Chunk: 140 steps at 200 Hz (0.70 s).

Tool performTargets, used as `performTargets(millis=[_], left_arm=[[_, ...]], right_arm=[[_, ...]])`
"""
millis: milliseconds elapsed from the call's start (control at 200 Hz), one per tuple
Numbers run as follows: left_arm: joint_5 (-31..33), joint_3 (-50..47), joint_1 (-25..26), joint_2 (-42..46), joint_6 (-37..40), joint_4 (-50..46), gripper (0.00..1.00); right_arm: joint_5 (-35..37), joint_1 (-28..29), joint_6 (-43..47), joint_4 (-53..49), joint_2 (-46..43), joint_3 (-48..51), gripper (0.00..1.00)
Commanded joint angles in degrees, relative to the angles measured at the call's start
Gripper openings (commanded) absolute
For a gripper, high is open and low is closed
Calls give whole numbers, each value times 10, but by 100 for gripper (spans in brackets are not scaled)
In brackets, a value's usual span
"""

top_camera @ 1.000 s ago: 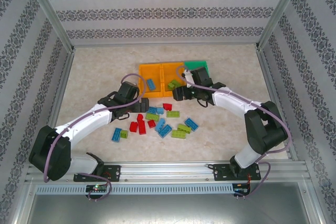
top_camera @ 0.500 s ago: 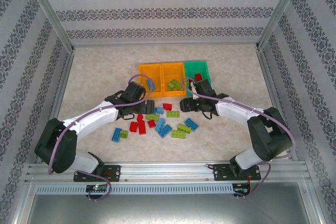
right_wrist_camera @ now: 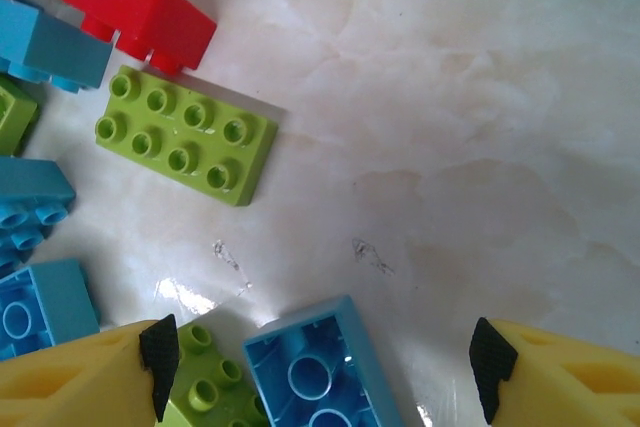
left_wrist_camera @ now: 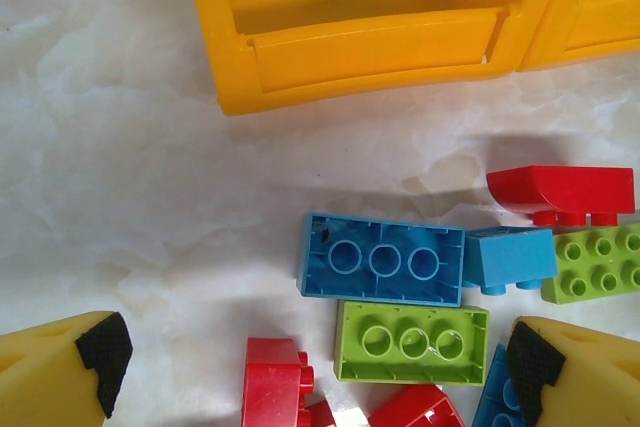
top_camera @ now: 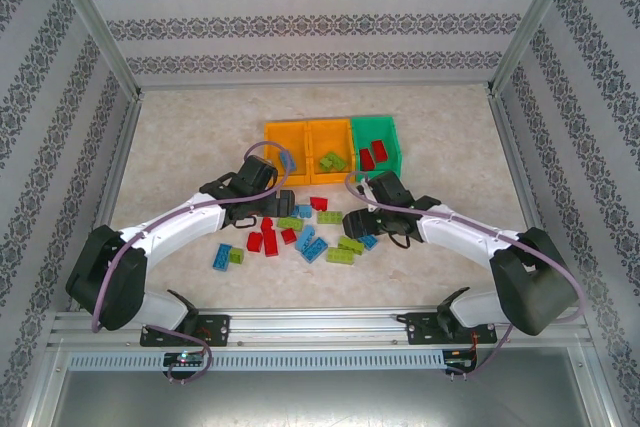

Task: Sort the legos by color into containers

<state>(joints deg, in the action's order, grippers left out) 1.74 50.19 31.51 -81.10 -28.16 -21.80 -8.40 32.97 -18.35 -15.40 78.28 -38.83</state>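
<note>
Left wrist: the left gripper (left_wrist_camera: pixel 320 359) gapes empty over packed legos (left_wrist_camera: pixel 382 259); the right gripper (right_wrist_camera: pixel 325 357) likewise. Either closing may snag two colours together.

No readable text, labels or numbers anywhere.

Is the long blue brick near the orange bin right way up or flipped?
Flipped: the long blue brick shows a hollow underside with three round tubes, not studs.
</note>
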Motion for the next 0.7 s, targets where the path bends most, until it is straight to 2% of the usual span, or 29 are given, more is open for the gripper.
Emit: performTargets(millis=[0,420,694], left_arm=[[7,-3,5,11,-2,8,99],[21,-7,4,25,0,6,100],[21,-5,4,20,2,7,100]], right_arm=[[-1,15,-12,-17,6,7,79],[15,26,-42,-41,49,-7,75],[76,26,-76,-61,55,-19,70]])
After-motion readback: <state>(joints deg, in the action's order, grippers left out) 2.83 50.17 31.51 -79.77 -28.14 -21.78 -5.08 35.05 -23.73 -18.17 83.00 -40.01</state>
